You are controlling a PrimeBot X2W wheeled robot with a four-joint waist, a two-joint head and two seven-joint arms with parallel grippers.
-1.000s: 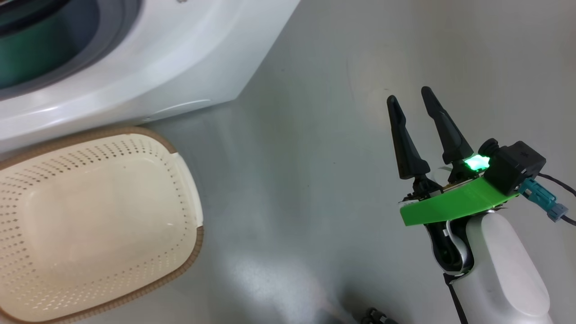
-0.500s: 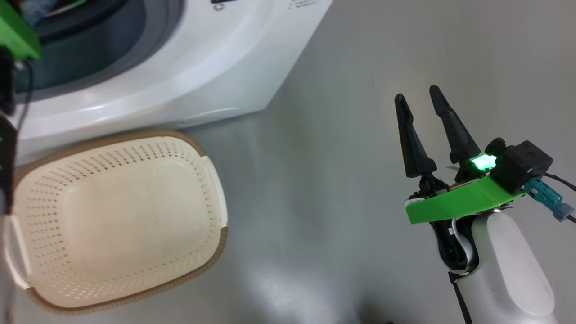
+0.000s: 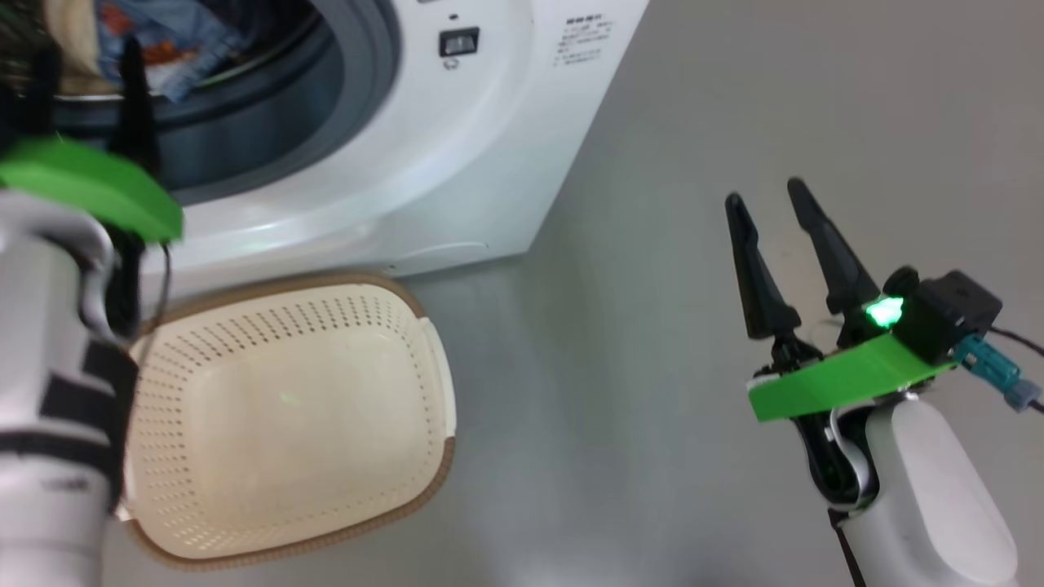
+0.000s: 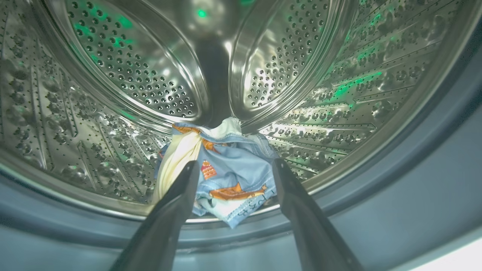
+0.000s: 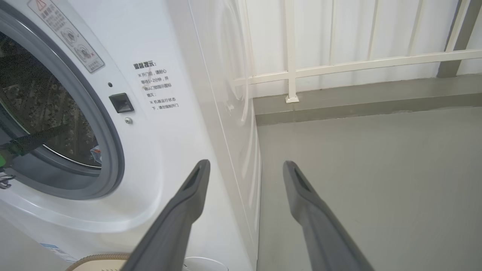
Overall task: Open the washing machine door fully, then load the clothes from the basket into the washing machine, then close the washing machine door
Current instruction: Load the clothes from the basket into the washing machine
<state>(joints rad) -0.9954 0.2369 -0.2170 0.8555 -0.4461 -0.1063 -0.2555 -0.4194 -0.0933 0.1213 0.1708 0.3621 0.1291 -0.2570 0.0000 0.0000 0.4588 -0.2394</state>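
In the head view the washing machine (image 3: 457,163) takes up the upper left of the frame, its round opening ringed by a grey rubber gasket (image 3: 359,90). The clothes (image 4: 226,177) lie inside the steel drum (image 4: 113,56), bunched low at its front lip in the centre of the left wrist view: light blue fabric with orange-brown prints, and a cream-white piece on its left side. The left jaws stand wide, holding nothing. Their two dark fingers (image 4: 173,210) rise from the bottom of the left wrist view on either side of the bundle, and it cannot be told whether the tips touch the cloth. In the head view the same arm, with its green bracket (image 3: 90,183), sits at the left edge in front of the opening. The basket (image 3: 326,314) stands on the grey floor (image 3: 652,326) at the lower left of the head view, just before the machine's base, with its perforated walls and plain bottom mostly in sight. The right jaws are also spread wide and grip nothing. They hang over bare floor at the right of the head view, well apart from the basket, with a green light (image 3: 885,311) glowing at the wrist. In the right wrist view they point past the machine's front corner toward a white railing (image 5: 339,64).
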